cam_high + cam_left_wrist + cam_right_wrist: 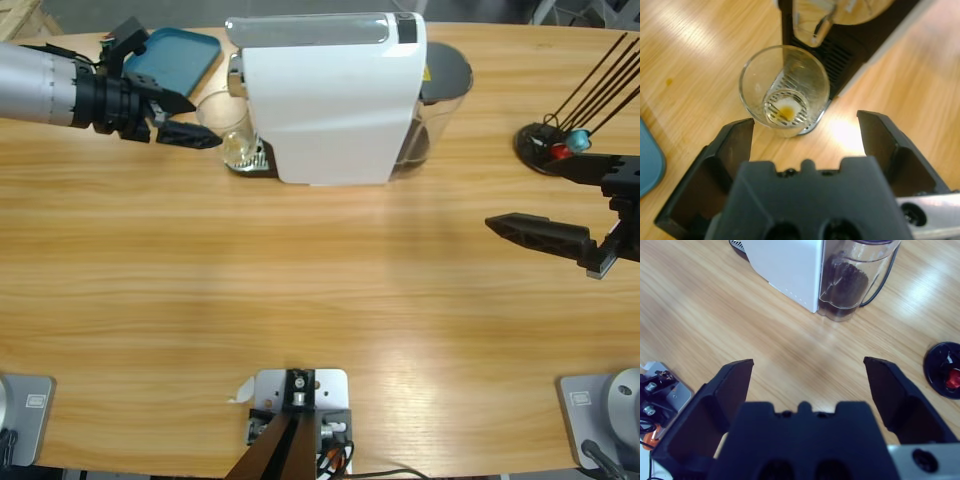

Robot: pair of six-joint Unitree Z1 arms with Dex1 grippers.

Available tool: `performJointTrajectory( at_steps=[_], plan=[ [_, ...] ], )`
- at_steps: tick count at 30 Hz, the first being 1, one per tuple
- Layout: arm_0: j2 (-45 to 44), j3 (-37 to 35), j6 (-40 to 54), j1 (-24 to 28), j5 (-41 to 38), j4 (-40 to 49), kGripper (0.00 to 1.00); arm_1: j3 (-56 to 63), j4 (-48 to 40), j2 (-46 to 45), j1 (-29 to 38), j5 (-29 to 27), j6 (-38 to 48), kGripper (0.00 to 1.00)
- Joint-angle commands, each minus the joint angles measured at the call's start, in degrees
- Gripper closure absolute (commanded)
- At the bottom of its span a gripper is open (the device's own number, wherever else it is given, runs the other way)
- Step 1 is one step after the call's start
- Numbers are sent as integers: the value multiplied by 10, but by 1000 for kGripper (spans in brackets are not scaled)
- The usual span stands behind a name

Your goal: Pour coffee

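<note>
The left gripper (190,125) is reaching in from the far left edge of the table (300,290), its jaws spread wide and holding nothing, and it is hovering just short of a small clear glass (232,135). That glass is standing upright on the drip grate of the white coffee machine (325,95), under the spout, and from the wrist the coffee (786,112) is showing as a small amber patch at the very bottom of it. Nothing is sitting between the open jaws and the glass; bare wood is lying in the gap. Just behind the left gripper a blue tray (175,55) is lying near the table's far edge. On the other side of the machine, pressed against its back, a clear water tank (852,282) with a dark lid is standing. The right gripper (565,205) is hanging well apart from all this at the right edge, jaws also wide open and empty, over bare table. Beyond it a round black stand (545,145) with thin dark rods is holding a red capsule (560,151) and a blue capsule (579,138).
</note>
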Motion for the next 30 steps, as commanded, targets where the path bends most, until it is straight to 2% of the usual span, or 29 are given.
performJointTrajectory(
  at_steps=[1, 12, 14, 17, 20, 28, 30],
  plan=[
    [-102, 79, -26, -1, 6, 22, 131, 24, -8, -9, -5, 9, -6, 4],
    [-11, 85, -100, 26, 8, -22, 138, 27, -9, -17, -5, 7, -5, 9],
    [-24, 95, -110, 35, -5, -22, 153, 27, -9, -17, -5, 7, -6, 11],
    [-52, 124, -129, 60, -8, -22, 229, 28, -10, -16, -5, 7, -6, 18],
    [-42, 130, -145, 88, -8, -28, 230, 28, -11, -14, -5, 8, -6, 23],
    [45, 112, -234, 95, -27, -163, 230, 28, -11, -13, -5, 10, -6, 23],
    [73, 99, -249, 95, -18, -171, 230, 28, -12, -13, -5, 9, -6, 23]
  ],
)
